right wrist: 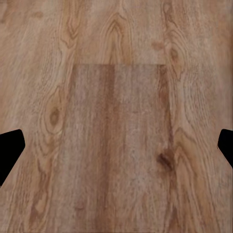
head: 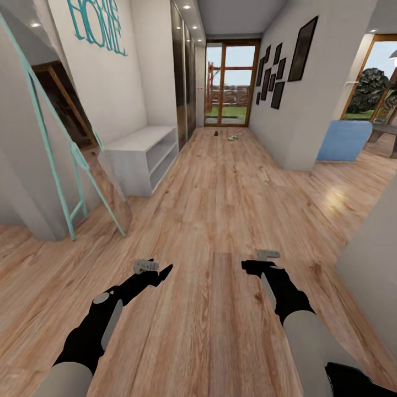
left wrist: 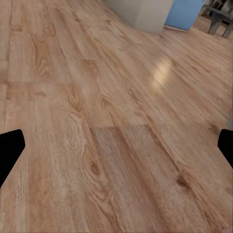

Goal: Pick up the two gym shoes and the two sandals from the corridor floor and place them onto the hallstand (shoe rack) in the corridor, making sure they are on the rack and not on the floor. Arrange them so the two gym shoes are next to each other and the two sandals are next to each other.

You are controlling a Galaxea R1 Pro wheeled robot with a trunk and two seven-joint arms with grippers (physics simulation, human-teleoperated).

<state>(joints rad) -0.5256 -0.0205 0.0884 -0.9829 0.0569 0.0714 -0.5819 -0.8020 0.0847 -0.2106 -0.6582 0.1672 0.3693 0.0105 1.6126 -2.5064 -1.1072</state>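
Observation:
Far down the corridor floor (head: 220, 209), near the glass door, lies a small white and green thing, one gym shoe (head: 233, 137), with a small dark shape, probably a sandal (head: 216, 133), just left of it. Both are too small to make out in detail. The light grey hallstand (head: 144, 156) stands against the left wall, its low bench shelves bare. My left gripper (head: 161, 270) and right gripper (head: 249, 266) hang low over the planks close to me, far from the shoes. In the wrist views each one, left gripper (left wrist: 116, 150) and right gripper (right wrist: 116, 150), is open with only floor between its black fingertips (left wrist: 9, 150).
A turquoise ladder-like frame (head: 71, 165) leans at the left before the hallstand. Mirrored wardrobe doors (head: 182, 77) follow behind it. A white wall corner (head: 300, 127) and a blue block (head: 344, 140) stand on the right, where a side room opens. A grey wall (head: 375, 259) is close at my right.

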